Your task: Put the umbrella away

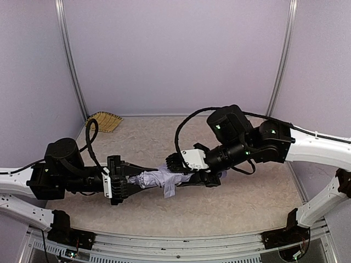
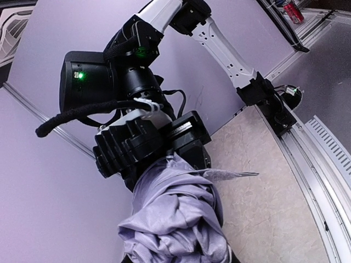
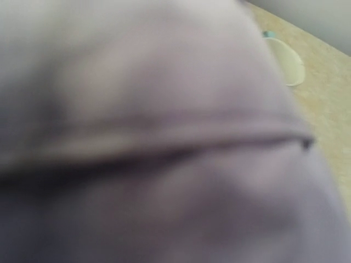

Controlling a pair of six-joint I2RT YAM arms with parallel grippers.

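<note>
Umbrella [image 1: 159, 179] — crinkly lavender fabric, bunched | right hand [image 1: 178, 171] opening around it

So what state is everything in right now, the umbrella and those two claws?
umbrella: folded shut, fabric bunched and crinkled, lying level between the arms.
right gripper: opening around the umbrella.
left gripper: around the umbrella's end; whether it grips is unclear.
</note>
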